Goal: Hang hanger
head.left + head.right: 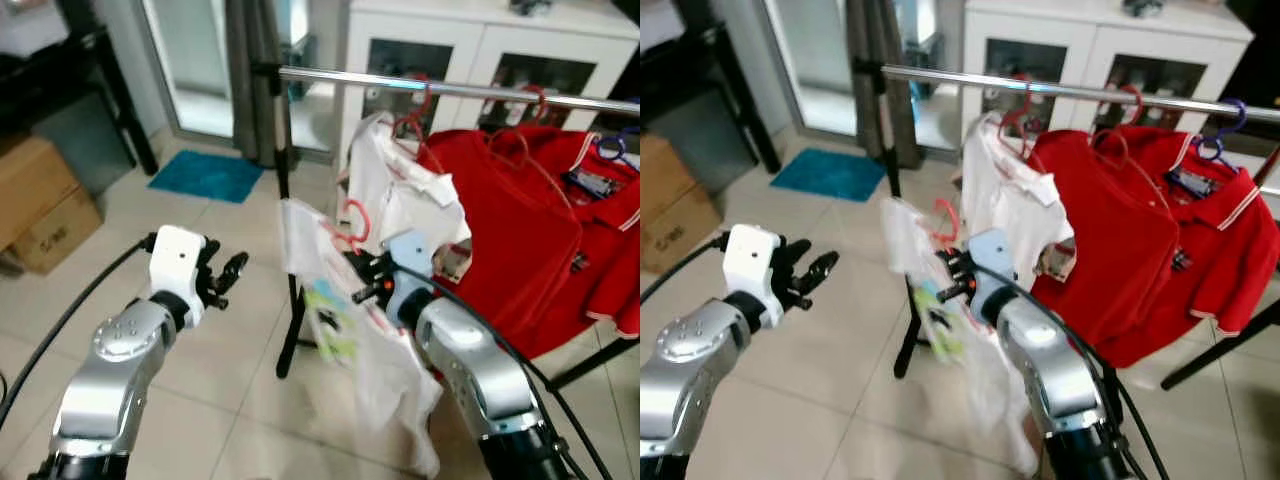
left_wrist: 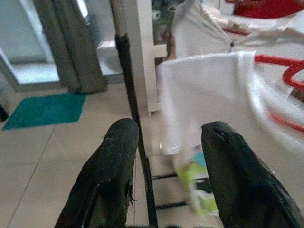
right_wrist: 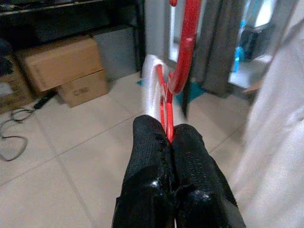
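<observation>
At far left we logged our left hand (image 1: 228,281), fingers spread, holding nothing, above the floor (image 1: 200,330). Mid-frame, our right hand (image 3: 167,142) clenched the red hanger (image 3: 183,57) bearing a white shirt (image 1: 330,320), below the rail (image 1: 450,90). Red shirt (image 1: 520,230) hung rightward.

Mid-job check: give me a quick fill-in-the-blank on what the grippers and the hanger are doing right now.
1. The right gripper is shut on a ____ hanger.
2. From that hanger hangs a ____ shirt.
3. The left gripper has its fingers ____.
4. On the metal rail hangs a large ____ polo shirt.

Missing words: red; white; open; red
</observation>
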